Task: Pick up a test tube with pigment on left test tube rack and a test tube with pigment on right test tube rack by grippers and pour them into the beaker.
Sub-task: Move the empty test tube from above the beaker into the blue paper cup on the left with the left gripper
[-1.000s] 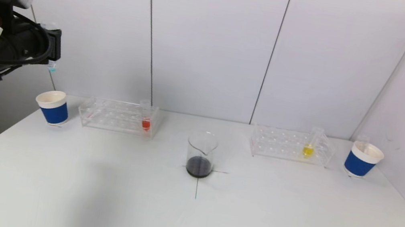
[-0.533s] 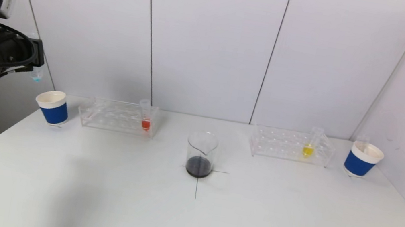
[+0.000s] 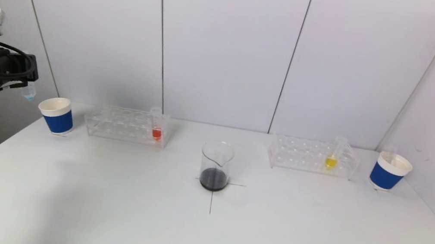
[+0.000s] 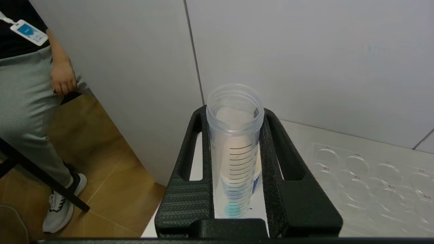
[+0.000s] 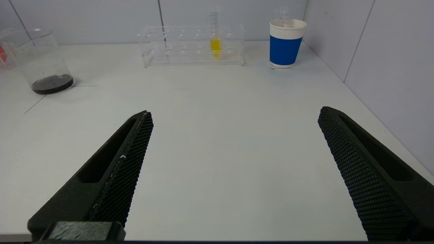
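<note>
My left gripper is shut on a clear, nearly empty test tube with a trace of blue at its tip, held upright above and left of the left blue cup. The left rack holds a red-pigment tube. The right rack holds a yellow-pigment tube, which also shows in the right wrist view. The beaker with dark liquid stands at the table's centre. My right gripper is open and empty, over the near right table, out of the head view.
A second blue cup with a tube in it stands at the far right by the wall. A person stands beyond the table's left edge. The white table extends towards me.
My left gripper with the tube has moved left and down, from above the left cup to beyond it. Nothing else moved.
</note>
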Tool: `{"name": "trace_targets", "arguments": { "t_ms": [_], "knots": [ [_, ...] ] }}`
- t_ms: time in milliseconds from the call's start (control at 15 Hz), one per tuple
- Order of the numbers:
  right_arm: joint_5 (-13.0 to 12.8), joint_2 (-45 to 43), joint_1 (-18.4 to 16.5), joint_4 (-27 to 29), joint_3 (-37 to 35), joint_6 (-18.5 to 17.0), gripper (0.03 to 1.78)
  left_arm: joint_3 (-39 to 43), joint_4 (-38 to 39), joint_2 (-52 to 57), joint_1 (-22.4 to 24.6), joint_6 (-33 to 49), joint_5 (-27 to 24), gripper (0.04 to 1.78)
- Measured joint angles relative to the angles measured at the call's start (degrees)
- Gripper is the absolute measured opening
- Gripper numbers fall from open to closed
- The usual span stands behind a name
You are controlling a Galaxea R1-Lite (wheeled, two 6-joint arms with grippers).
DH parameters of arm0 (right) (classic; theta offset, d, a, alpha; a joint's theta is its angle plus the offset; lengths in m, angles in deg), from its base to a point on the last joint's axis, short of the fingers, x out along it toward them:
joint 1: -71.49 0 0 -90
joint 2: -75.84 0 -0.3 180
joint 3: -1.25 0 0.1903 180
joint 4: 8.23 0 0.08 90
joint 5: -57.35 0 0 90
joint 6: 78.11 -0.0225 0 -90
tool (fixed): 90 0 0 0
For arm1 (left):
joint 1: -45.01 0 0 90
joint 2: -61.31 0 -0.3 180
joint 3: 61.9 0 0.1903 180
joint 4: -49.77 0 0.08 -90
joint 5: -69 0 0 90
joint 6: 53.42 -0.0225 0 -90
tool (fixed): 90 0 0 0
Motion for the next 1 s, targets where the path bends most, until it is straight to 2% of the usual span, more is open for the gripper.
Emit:
{"name": "trace_targets", "arguments": {
  "t_ms": [267, 1000],
  "knots": [
    [0.02, 0.0, 0.0, -0.02, 0.0, 0.02, 1.77, -2.65, 0.0, -3.4, 0.96, 0.95, -0.07, 0.42],
    [0.02, 0.0, 0.0, -0.02, 0.0, 0.02, 1.77, -16.76, -0.29, -16.96, 1.35, 0.95, -0.79, 0.42]
  ]
}}
